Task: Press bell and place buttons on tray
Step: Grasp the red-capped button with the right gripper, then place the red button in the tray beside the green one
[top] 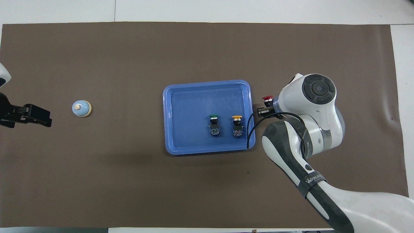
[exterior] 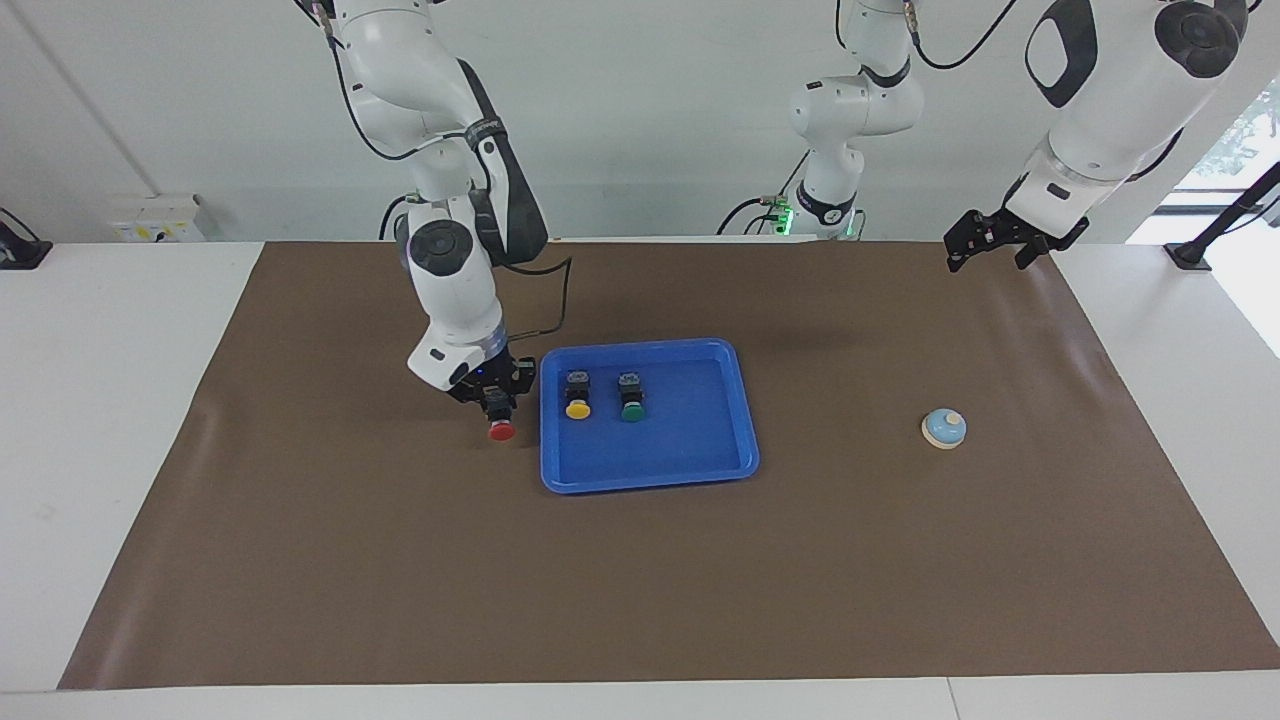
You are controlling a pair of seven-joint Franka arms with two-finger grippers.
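- Two buttons, yellow and green, inside blue tray, toward its right-arm end.
- Right gripper clenched on red button, raised just beside tray rim.
- Left gripper spread wide, waiting over brown mat edge.
- Bell alone toward left arm's end, well apart from tray.

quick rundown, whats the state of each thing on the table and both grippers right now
red button: off the tray, held in the right gripper
right gripper: shut on the red button, beside the tray
yellow button: lying in the tray
green button: lying in the tray, beside the yellow one
blue tray: holds two buttons
bell: on the mat, untouched
left gripper: open, waiting, empty
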